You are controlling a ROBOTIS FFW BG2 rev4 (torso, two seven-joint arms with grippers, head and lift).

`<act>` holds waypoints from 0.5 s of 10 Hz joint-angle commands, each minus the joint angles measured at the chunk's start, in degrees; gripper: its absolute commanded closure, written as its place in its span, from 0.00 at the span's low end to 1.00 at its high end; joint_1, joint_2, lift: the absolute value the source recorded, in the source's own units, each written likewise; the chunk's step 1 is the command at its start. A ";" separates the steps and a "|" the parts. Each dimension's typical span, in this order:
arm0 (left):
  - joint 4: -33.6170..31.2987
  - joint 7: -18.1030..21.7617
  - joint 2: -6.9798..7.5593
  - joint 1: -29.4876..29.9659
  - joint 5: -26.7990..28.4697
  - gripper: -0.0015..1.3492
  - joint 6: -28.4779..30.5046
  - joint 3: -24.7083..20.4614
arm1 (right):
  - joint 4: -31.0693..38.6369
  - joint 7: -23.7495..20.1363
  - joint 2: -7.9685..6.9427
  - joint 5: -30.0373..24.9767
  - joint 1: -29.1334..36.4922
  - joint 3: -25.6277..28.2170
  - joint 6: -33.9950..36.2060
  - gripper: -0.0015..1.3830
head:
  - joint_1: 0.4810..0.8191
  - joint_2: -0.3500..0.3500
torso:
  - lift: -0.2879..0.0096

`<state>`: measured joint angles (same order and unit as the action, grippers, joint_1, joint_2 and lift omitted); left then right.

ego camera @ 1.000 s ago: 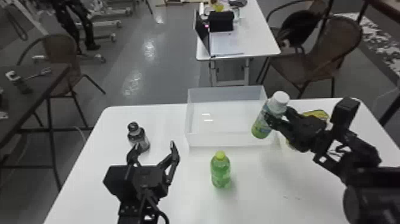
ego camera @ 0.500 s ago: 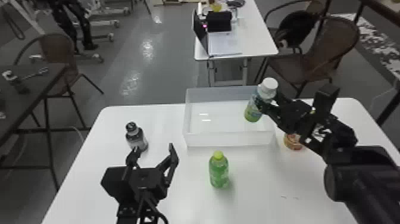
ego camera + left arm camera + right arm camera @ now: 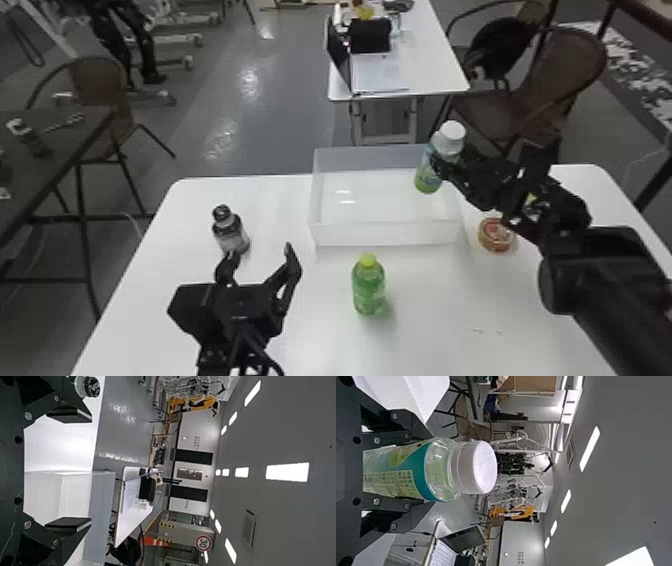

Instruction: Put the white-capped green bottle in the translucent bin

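Observation:
In the head view my right gripper point(image 3: 450, 162) is shut on the white-capped green bottle point(image 3: 429, 172), held tilted over the right part of the translucent bin point(image 3: 385, 234). The right wrist view has the bottle point(image 3: 403, 471) between both fingers of the right gripper point(image 3: 409, 473), its white cap pointing away from the palm. My left gripper point(image 3: 260, 250) is parked at the front left of the table, open and holding nothing; in the left wrist view the left gripper point(image 3: 69, 471) has its fingers wide apart, with the bin point(image 3: 75, 498) beyond them.
A green bottle with a yellow-green cap point(image 3: 369, 287) stands in front of the bin. At the left is a dark-capped bottle point(image 3: 231, 232), just beyond the left gripper. A round orange-brown container point(image 3: 496, 235) sits right of the bin, near the right arm.
The right gripper has carried the bottle leftward, from the bin's right edge to over its interior, uncovering the round container. The left arm has stayed about where it was.

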<state>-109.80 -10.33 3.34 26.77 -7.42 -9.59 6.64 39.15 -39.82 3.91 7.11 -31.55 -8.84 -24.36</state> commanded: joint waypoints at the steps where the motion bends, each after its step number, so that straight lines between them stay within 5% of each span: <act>1: 0.99 0.48 -0.18 -1.02 -0.58 0.27 -0.69 0.04 | -2.68 0.00 0.75 -0.25 -2.03 0.05 -2.10 0.78 | 0.63 0.69 | 0.90; 3: 2.13 5.05 -3.43 -2.07 0.30 0.27 -0.78 -1.72 | -4.70 0.00 1.81 -0.34 -3.87 0.05 -2.80 0.78 | 0.63 0.66 | 0.90; 4: 2.31 8.04 -3.49 -2.25 1.97 0.27 -0.61 -3.74 | -5.23 0.00 2.25 -0.17 -4.31 0.05 -2.89 0.74 | 0.63 0.64 | 0.90; 5: 2.31 11.64 -3.49 -2.33 4.34 0.27 -0.61 -6.21 | -6.19 0.09 2.33 1.77 -4.58 0.14 -3.24 0.58 | 0.63 0.62 | 0.90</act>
<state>-107.50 0.81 0.22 24.51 -4.44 -10.20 1.93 33.51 -39.75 6.17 7.86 -35.93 -8.75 -27.42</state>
